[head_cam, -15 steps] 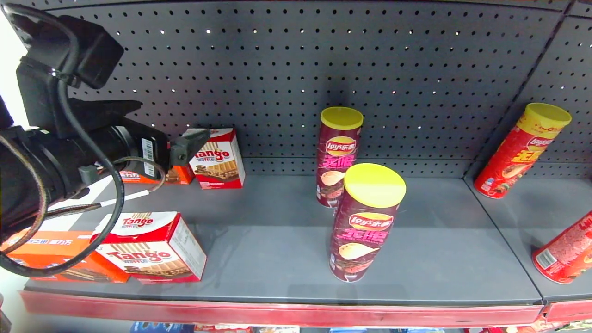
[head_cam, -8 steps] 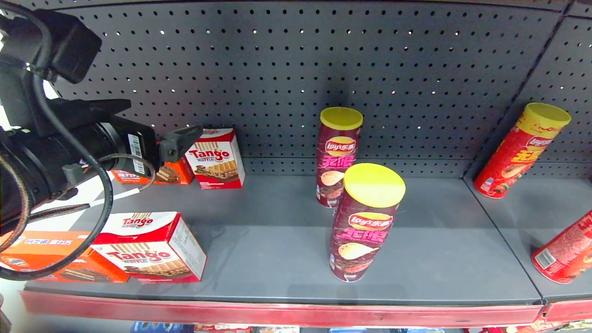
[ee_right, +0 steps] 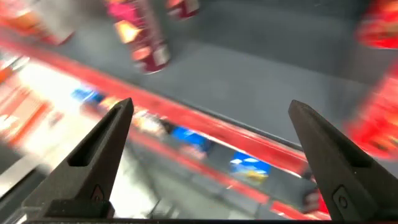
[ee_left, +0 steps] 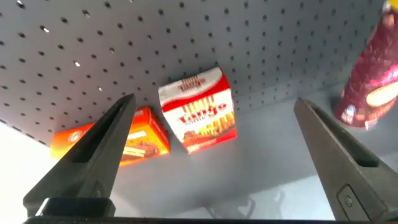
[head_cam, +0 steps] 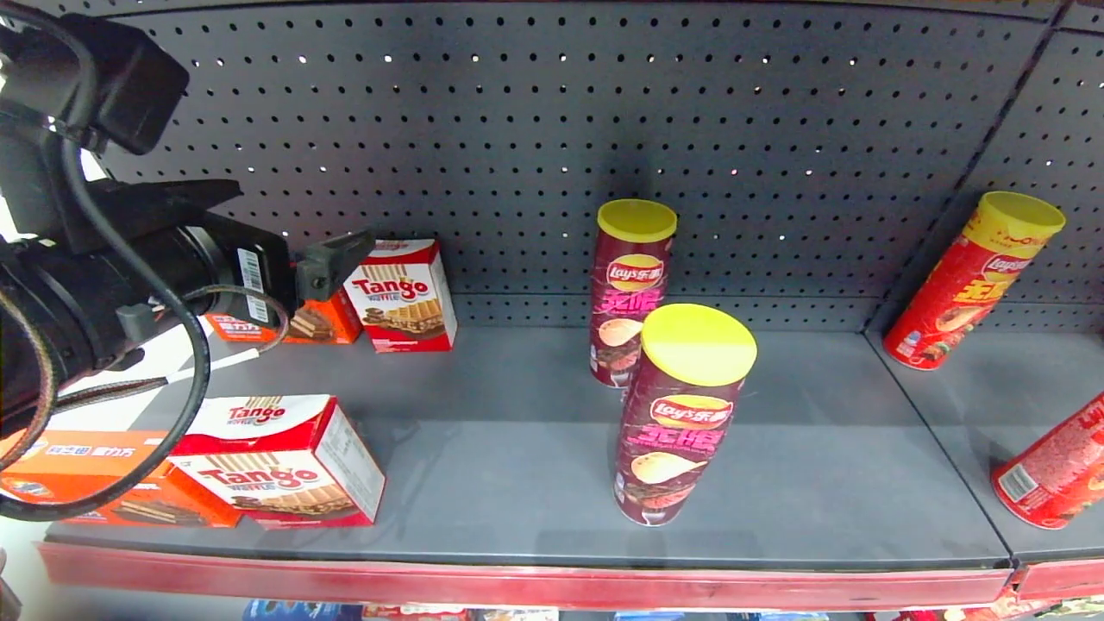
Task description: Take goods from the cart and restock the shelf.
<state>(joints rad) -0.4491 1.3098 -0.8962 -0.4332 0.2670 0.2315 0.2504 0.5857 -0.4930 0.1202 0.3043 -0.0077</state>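
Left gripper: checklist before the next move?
1. Left gripper open and empty: ok.
2. Red wafer box upright at the back of the shelf, clear of the fingers: ok.
3. Orange box beside it, free of the near finger: cannot tell, since the finger overlaps it in the head view.
4. Right gripper open and empty, out in front of the shelf edge: ok.
5. Front chip can and back chip can upright: ok.
6. Bare shelf space between boxes and cans for more goods: ok.
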